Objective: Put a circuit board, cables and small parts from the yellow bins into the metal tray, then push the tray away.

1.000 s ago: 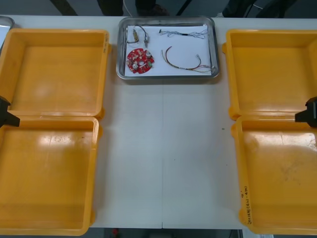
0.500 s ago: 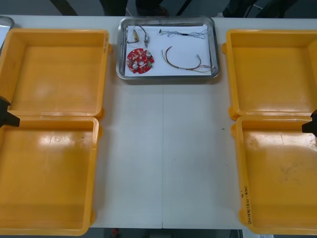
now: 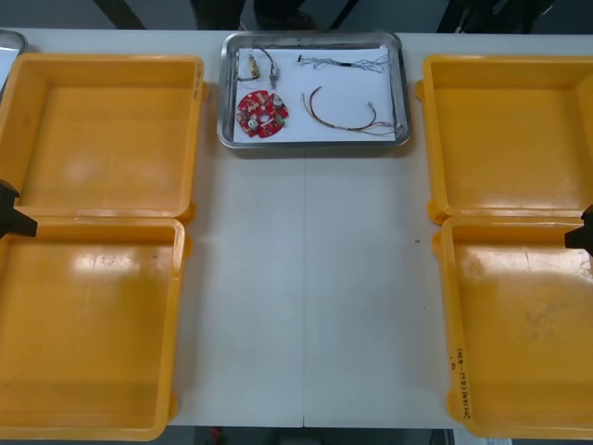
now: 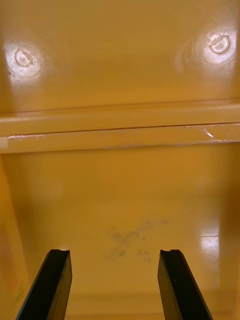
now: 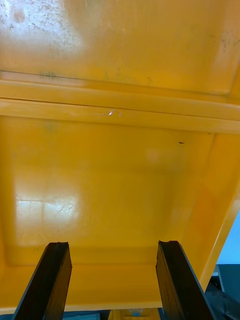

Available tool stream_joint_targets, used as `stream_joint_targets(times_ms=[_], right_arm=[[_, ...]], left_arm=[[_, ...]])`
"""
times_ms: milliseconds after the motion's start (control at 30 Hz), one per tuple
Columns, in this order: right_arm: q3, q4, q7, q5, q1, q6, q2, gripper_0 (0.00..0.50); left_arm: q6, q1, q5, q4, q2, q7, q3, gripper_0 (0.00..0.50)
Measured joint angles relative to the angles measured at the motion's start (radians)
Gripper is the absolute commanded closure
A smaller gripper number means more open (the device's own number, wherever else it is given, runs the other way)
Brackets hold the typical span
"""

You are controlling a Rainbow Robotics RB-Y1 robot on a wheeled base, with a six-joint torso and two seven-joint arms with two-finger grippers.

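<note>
The metal tray (image 3: 315,142) stands at the table's far edge, white inside. In it lie a round red circuit board (image 3: 261,113), small metal parts (image 3: 253,67), a thin cable (image 3: 345,63) and a curved red and yellow cable (image 3: 343,120). My left gripper (image 3: 11,215) sits at the far left edge, between the two left yellow bins. In the left wrist view it (image 5: 112,285) is open over a bare orange bin floor (image 5: 110,180). My right gripper (image 3: 584,232) sits at the far right edge; in the right wrist view it (image 4: 115,285) is open over a bin floor (image 4: 120,200).
Two yellow bins stand on the left (image 3: 102,130) (image 3: 88,324) and two on the right (image 3: 505,130) (image 3: 519,324); all look bare inside. A wide strip of bare table (image 3: 306,278) runs between them. Another metal rim (image 3: 9,39) shows at the far left corner.
My right gripper has drawn back toward the right edge of the front view. The tray, its contents and the left arm have not moved.
</note>
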Motion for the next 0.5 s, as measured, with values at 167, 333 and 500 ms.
stream_joint_targets(times_ms=[167, 333, 500], right_arm=[[0.0, 0.0, 0.0, 0.0, 0.0, 0.0, 0.0, 0.0], [0.0, 0.0, 0.0, 0.0, 0.0, 0.0, 0.0, 0.0], [0.0, 0.0, 0.0, 0.0, 0.0, 0.0, 0.0, 0.0]], left_arm=[[0.0, 0.0, 0.0, 0.0, 0.0, 0.0, 0.0, 0.0], [0.0, 0.0, 0.0, 0.0, 0.0, 0.0, 0.0, 0.0], [0.0, 0.0, 0.0, 0.0, 0.0, 0.0, 0.0, 0.0]])
